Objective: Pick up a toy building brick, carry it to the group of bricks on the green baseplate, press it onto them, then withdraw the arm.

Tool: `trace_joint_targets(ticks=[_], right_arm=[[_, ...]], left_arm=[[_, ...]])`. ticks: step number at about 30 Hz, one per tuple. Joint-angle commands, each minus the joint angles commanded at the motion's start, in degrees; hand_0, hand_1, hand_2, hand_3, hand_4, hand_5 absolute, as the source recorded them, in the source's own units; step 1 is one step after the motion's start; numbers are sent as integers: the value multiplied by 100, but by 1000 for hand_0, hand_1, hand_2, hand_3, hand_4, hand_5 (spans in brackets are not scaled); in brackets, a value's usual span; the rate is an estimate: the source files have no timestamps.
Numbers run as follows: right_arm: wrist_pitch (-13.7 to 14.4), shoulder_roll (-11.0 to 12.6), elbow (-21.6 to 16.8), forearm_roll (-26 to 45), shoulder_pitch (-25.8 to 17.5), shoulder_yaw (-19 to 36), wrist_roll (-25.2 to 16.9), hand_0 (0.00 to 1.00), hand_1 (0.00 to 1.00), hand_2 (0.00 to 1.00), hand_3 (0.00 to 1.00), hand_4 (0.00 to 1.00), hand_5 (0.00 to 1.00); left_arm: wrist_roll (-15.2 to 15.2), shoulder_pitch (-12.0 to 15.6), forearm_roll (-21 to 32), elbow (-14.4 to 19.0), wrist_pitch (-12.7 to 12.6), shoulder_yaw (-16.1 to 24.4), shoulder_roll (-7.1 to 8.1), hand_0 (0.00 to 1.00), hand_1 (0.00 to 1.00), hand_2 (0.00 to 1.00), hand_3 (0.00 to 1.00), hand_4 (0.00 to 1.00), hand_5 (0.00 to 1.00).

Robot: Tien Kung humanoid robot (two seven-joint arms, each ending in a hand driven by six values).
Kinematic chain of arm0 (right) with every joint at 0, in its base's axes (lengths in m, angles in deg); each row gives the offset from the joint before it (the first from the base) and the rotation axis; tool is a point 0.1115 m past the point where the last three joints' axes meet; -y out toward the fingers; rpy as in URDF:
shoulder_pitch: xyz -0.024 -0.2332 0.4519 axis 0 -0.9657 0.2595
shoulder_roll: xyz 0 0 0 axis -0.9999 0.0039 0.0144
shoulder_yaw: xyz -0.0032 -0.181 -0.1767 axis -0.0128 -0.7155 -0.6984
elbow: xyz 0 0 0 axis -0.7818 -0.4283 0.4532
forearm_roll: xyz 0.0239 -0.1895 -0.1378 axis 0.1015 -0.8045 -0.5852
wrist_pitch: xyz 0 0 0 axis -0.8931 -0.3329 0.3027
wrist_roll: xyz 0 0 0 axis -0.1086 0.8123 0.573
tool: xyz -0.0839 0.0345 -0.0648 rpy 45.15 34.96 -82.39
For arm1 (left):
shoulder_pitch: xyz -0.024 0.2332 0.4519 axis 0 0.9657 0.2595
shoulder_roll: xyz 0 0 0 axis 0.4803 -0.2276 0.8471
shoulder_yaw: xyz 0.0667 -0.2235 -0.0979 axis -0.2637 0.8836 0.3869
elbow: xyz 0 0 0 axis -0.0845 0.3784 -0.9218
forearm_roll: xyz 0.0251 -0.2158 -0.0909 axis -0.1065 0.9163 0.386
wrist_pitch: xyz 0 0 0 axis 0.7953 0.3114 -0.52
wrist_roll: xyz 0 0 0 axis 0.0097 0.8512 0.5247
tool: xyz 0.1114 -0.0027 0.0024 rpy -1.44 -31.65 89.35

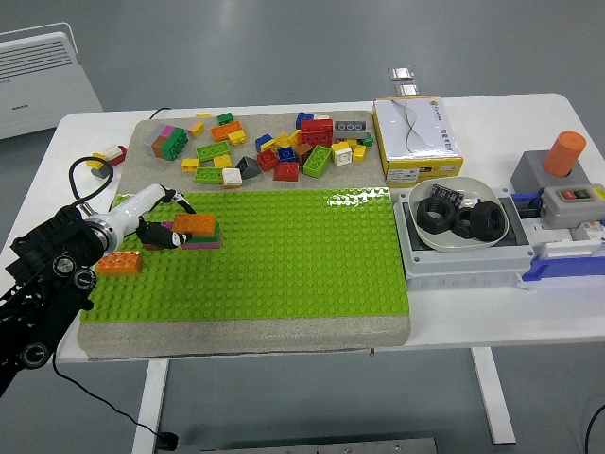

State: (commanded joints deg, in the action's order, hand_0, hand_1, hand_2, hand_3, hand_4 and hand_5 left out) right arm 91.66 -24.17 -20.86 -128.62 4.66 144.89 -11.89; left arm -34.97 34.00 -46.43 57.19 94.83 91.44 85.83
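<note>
A green baseplate [284,274] lies on a grey mat in the head view. Near its left end stands a small stack of bricks [200,242] with an orange brick [198,223] on top. My left hand [180,225] reaches in from the lower left. Its thumb lies over the back of that orange brick and its fingers [161,236] curl against the brick's left front side, closed on it. A second orange brick [119,263] sits alone on the plate further left. Several loose bricks [274,151] lie on the mat behind the plate. My right arm is out of view.
A yellow and white box [416,137] stands at the back right. Beside the plate, a grey tray holds a white bowl [430,241] of black nuts. An orange cylinder [564,154] and a switch box [572,200] sit far right. A cable and small brick [106,158] lie at the left.
</note>
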Motion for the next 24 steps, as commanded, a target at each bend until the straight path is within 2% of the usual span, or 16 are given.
trace_joint_targets(ticks=[8, 9, 24], right_arm=[[-1, -1, 0, -2, 1, 5, 1, 703, 689, 724, 774, 949, 998], [0, -1, 0, -1, 1, 3, 2, 703, 689, 724, 773, 950, 998], [-9, 2, 0, -32, 0, 29, -4, 702, 689, 724, 773, 949, 998]], left_arm=[[-6, -2, 2, 1, -3, 6, -7, 997, 972, 938, 588, 739, 2], [-8, -2, 3, 2, -5, 7, -7, 998, 975, 943, 631, 780, 2], [-9, 4, 10, -2, -11, 10, -8, 998, 975, 946, 634, 797, 2]])
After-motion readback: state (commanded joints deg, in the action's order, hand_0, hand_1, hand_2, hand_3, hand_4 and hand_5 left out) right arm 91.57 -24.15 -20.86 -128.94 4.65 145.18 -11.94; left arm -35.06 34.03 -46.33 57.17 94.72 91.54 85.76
